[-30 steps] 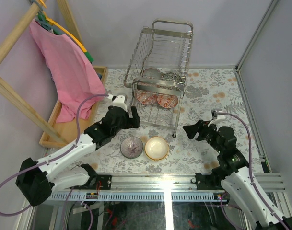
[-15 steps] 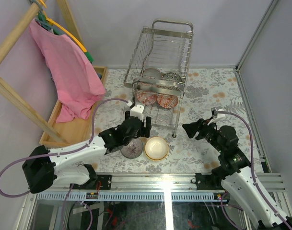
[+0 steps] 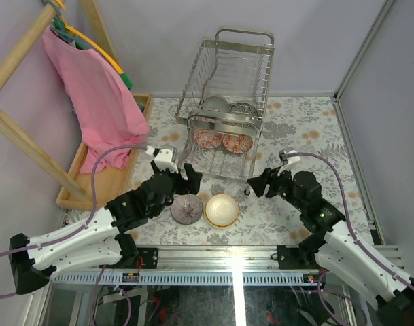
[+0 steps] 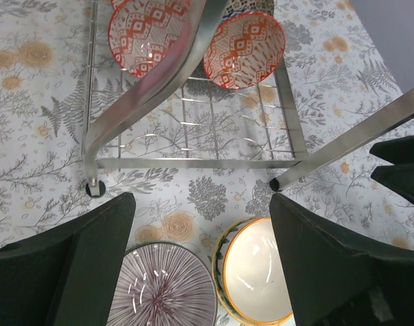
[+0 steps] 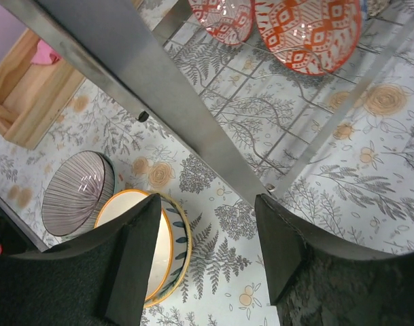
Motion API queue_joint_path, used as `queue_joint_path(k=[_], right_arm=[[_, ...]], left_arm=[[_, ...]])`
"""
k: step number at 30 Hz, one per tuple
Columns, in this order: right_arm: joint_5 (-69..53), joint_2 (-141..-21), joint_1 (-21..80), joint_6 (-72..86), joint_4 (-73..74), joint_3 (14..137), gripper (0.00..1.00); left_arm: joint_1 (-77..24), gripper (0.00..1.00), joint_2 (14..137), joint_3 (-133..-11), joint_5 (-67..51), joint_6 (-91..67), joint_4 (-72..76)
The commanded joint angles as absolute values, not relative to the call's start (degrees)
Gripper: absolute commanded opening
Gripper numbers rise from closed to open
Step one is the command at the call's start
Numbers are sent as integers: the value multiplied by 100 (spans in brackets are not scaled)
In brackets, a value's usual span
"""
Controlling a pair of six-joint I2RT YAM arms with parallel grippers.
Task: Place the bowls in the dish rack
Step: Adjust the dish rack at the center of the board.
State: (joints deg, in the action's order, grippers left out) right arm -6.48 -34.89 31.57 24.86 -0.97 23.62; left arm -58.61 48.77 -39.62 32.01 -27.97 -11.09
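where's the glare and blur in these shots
Left wrist: close rack bar crosses out of focus, small glints on the striped bowl. Right wrist: another bar blurred, highlights on the red bowls. Top external: sharp, bright glare on the front metal rail.

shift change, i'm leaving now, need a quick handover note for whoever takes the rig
Left gripper: open, empty, above the grey striped ceramic bowl.
Right gripper: open, empty, beside the tall chrome wire dish rack.
Done: four bowls stand in the rack, two red-and-white patterned bowls in front, two greyish bowls behind.
To do: the striped bowl and the cream orange-rimmed bowl, both on the floral table before the rack.
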Motion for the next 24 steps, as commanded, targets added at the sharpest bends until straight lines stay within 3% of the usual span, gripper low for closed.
queue_joint_path(k=[1, 7, 13, 24], right_arm=[[60, -3956, 3626, 2081, -800, 2796, 64], [1454, -4607, 4215, 2080, -1258, 2862, 60], [2433, -4999, 4368, 2328, -1316, 2927, 43], [3455, -5034, 4360, 2106, -841, 3172, 38]], left_arm=[[-5930, 80, 4739, -4016, 3562, -3049, -1574], [-5941, 80, 4507, -3966, 3621, -3119, -1800], [-5941, 80, 4396, -3962, 3610, -3127, -1930], [-5947, 80, 4373, -3867, 3520, -3214, -1925]])
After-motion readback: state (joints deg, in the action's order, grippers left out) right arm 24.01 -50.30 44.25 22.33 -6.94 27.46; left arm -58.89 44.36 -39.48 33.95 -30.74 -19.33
